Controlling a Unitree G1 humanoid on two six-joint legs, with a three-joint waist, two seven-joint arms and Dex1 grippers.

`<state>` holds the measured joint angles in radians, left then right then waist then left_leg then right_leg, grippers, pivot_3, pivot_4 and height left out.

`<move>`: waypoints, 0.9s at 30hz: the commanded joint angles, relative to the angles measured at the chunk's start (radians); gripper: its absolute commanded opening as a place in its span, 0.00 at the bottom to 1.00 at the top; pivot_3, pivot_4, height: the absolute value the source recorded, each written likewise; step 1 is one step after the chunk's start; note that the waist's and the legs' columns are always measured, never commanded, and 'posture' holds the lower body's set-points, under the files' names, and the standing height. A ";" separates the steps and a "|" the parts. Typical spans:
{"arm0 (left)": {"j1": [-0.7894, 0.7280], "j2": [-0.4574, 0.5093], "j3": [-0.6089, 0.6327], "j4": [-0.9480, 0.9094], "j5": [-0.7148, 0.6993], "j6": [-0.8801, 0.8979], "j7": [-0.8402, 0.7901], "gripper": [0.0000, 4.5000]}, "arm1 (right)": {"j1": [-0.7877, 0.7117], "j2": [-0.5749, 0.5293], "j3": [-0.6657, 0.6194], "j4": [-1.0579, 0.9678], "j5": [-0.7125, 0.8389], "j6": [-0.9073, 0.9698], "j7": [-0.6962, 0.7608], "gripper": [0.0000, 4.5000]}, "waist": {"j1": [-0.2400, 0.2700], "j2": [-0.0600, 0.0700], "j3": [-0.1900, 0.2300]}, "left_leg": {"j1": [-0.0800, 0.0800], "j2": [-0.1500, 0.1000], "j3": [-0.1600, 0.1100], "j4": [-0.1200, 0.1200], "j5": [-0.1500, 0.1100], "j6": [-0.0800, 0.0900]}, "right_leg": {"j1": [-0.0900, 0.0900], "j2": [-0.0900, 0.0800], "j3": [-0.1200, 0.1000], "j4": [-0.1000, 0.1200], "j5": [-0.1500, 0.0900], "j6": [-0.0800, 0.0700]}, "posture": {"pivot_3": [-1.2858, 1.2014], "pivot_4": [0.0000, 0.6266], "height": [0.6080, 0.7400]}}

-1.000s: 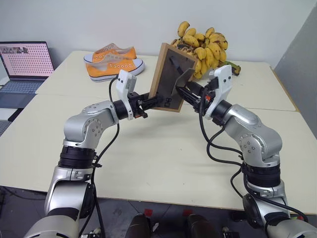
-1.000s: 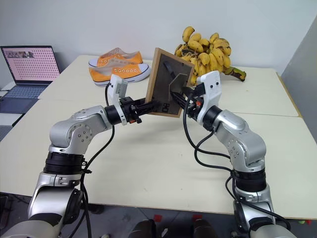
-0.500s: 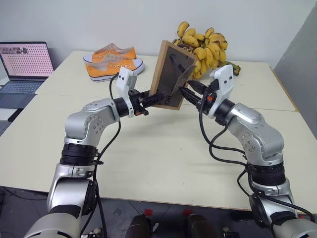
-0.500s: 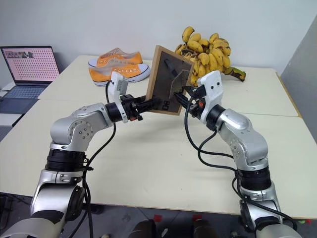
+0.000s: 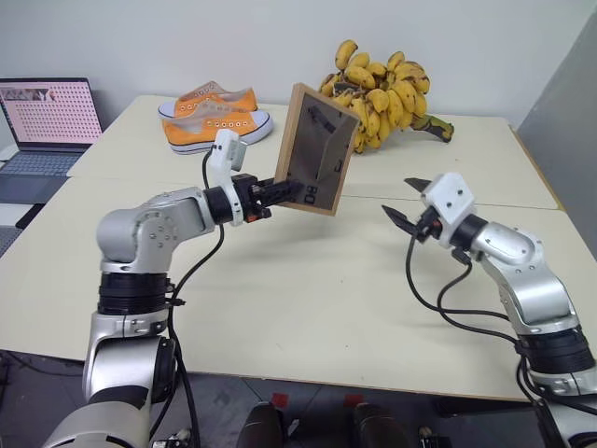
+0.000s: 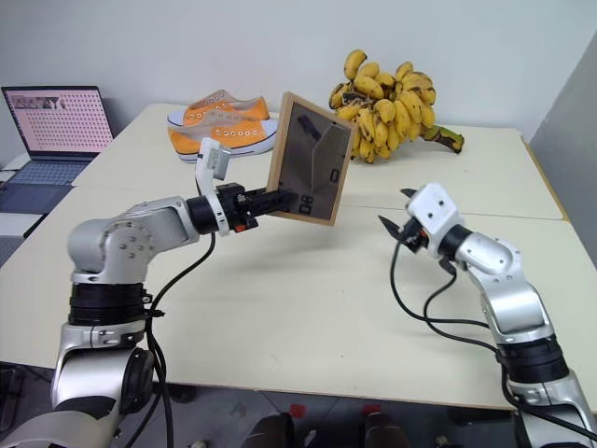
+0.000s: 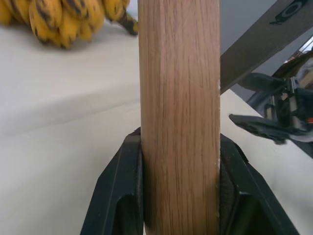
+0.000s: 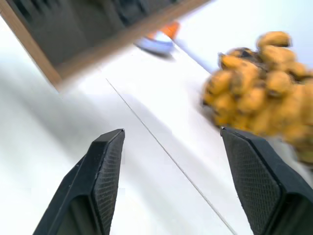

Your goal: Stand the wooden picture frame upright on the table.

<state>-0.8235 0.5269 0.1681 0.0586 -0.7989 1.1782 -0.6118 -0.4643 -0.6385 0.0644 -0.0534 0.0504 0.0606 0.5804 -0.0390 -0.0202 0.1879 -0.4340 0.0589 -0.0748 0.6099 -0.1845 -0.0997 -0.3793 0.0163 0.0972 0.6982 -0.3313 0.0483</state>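
Left tool (image 5: 276, 191) alone clamps the frame (image 5: 312, 149) edge above the table (image 5: 308, 299); right tool (image 5: 407, 201) gapes empty. Frame may pivot or topple.

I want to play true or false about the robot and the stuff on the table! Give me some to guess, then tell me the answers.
1. The left end effector is pinching the light-wood rectangular picture frame. True.
2. The right end effector holds the frame too. False: it is open, apart from the frame.
3. The frame stands on the pale cream table. False: it is held up in the air.
4. A bunch of yellow bananas lies behind the frame. True.
5. The orange canvas shoes are blue. False: orange.
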 commanded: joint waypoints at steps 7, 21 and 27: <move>0.020 -0.028 0.209 -0.083 -0.363 0.436 0.244 0.28 | -0.088 -0.058 0.122 0.437 -0.590 -0.895 -0.468 0.73 | -0.022 0.000 0.000 | 0.001 0.000 0.000 0.002 0.000 -0.001 | 0.001 0.000 0.001 0.003 0.000 0.000 | 0.52 0.24 1.00; 0.055 0.061 0.137 0.007 -0.889 0.371 0.663 0.28 | -0.350 0.025 0.328 0.659 -1.137 -1.005 -1.191 0.73 | -0.016 -0.001 0.000 | 0.004 -0.001 -0.001 0.003 0.006 -0.010 | 0.000 -0.001 0.001 0.011 0.000 0.000 | 0.52 0.24 1.00; 0.094 0.182 0.003 -0.016 -1.146 0.228 0.793 0.28 | -0.442 0.032 0.431 0.811 -1.211 -0.997 -1.321 0.73 | -0.016 -0.001 0.000 | 0.004 -0.002 -0.002 0.003 0.006 -0.010 | 0.000 -0.002 0.001 0.013 0.000 0.000 | 0.52 0.24 1.00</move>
<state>-0.7263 0.6753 0.1976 0.0826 -1.8330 1.4653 0.1563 -0.8723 -0.6027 0.4761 0.7302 -1.1491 -0.9337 -0.6847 -0.0551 -0.0209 0.1880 -0.4302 0.0564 -0.0765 0.6131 -0.1780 -0.1096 -0.3793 0.0140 0.0984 0.7114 -0.3311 0.0478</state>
